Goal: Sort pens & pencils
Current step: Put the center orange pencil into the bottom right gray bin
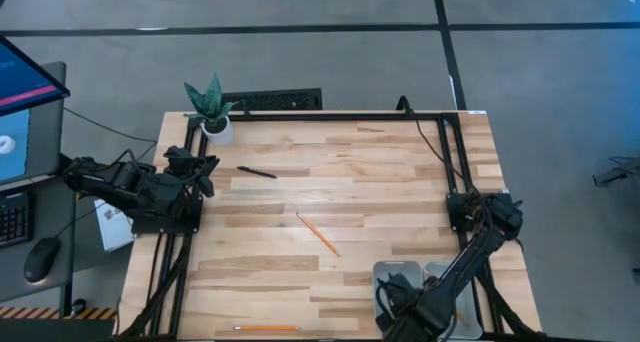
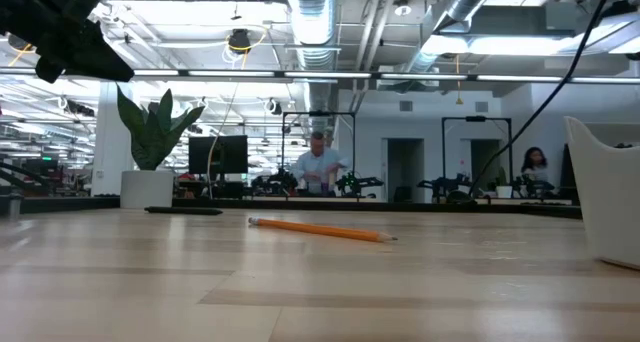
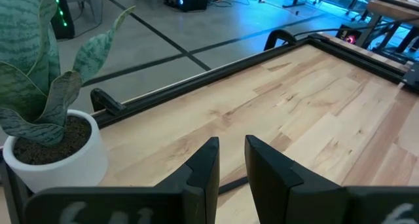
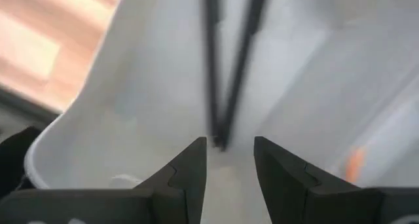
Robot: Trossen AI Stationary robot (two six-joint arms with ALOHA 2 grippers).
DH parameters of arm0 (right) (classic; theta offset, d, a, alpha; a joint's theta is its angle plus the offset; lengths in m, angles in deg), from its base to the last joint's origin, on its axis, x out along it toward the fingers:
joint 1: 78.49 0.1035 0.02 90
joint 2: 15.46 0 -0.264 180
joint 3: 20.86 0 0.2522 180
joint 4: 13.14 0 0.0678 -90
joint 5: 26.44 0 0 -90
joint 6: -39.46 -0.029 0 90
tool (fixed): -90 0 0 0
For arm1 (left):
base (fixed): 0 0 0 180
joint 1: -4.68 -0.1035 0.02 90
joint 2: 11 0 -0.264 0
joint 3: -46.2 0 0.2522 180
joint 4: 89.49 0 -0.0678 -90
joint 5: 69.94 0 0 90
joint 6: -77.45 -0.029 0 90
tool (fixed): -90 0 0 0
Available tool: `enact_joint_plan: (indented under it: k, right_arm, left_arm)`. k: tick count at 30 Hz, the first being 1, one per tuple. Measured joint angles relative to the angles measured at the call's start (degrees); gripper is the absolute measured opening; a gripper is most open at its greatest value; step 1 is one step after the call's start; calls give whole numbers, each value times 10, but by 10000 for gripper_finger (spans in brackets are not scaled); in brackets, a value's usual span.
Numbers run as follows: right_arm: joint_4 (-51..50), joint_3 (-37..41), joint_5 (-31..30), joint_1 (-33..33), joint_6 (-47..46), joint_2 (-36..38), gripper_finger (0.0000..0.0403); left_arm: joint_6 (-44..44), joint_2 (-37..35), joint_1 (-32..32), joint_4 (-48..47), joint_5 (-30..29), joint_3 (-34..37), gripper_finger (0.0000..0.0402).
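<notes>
Two black pens (image 4: 229, 67) lie inside the left-hand white bin (image 1: 398, 280) at the near right corner of the table, as the right wrist view shows; an orange pencil end (image 4: 354, 162) shows in the adjoining bin (image 1: 440, 275) beside it. One black pen (image 1: 257, 172) lies on the wooden table (image 1: 400, 182) toward the far left, near the potted plant (image 1: 212, 110). One orange pencil (image 1: 318, 234) lies diagonally at the table centre, well apart from the bins, and a second orange pencil (image 1: 266, 328) lies along the near edge. By this layout the sort is judged partly complete: two pens are binned, at least one pencil appears binned, and one pen and two pencils are left to collect. The right gripper (image 4: 230, 160) hangs directly over the pen bin with its fingers moderately parted; nothing sits between them, and the pens lie beyond the fingertips in the bin, not gripped. The left gripper (image 3: 231, 160) waits at the far left edge of the table beside the plant, its fingers close together with a narrow gap and holding nothing.
</notes>
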Motion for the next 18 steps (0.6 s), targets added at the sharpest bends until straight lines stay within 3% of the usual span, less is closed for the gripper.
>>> enact_joint_plan:
  k: [8,13,18]
  right_arm:
    - [-138,-93,-21,-34,98,0,153]
    - [-147,-133,-85,-77,187,0,149]
    - [-128,-143,-107,-135,304,0,150]
  left_arm:
    - [0,0,0,0,1,0,64]
    - [0,0,0,0,2,0,64]
    - [0,0,0,0,3,0,64]
